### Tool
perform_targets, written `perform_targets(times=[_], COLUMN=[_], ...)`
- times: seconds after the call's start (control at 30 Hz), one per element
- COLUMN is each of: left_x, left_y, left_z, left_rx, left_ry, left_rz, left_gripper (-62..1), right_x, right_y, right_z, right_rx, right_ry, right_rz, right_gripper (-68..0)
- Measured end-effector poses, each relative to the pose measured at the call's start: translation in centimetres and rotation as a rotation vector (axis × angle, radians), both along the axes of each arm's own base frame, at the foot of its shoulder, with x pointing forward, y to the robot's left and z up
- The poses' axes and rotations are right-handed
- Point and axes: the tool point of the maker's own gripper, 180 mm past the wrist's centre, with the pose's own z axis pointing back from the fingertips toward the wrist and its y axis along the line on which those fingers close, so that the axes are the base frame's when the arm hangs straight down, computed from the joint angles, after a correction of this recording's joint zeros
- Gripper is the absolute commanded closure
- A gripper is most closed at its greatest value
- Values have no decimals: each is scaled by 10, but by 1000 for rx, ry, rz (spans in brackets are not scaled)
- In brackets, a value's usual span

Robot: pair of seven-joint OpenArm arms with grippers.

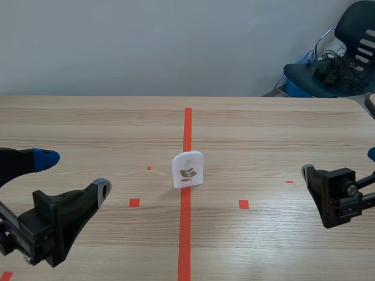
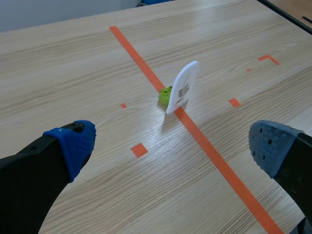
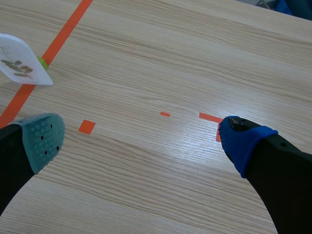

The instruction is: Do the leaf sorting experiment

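Left gripper is held up high by the table's near-left corner, fingers spread wide with nothing in them. The leaf card stands upright mid-table, well in from every edge, right on the centre tape line, propped in a little green block at its foot. Right gripper is over by the right edge, also wide open and empty. My worry: that card is thin and tall on a tiny base, so a finger coming in flat against its face would probably tip it or skid it off the line. Pinching only the card might also pull it out of the block.
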Motion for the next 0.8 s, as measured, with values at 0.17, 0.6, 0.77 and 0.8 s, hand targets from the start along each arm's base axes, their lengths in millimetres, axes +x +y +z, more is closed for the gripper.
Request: perform_targets(times=[0.17, 0.6, 0.77, 0.8], left_x=[-3, -2, 0, 1], left_y=[1, 1, 0, -2], left_z=[-8, -6, -5, -5], left_rx=[1, -3, -3, 6], left_ry=[22, 13, 6, -2], left_rz=[-7, -6, -11, -19], left_gripper=[-623, -623, -623, -623], right_x=[0, 0, 0, 0], right_y=[0, 0, 0, 0], right_z=[0, 0, 0, 0], right_rx=[0, 0, 0, 0], right_ry=[0, 0, 0, 0], right_rz=[0, 0, 0, 0], right_gripper=[-679, -679, -679, -679])
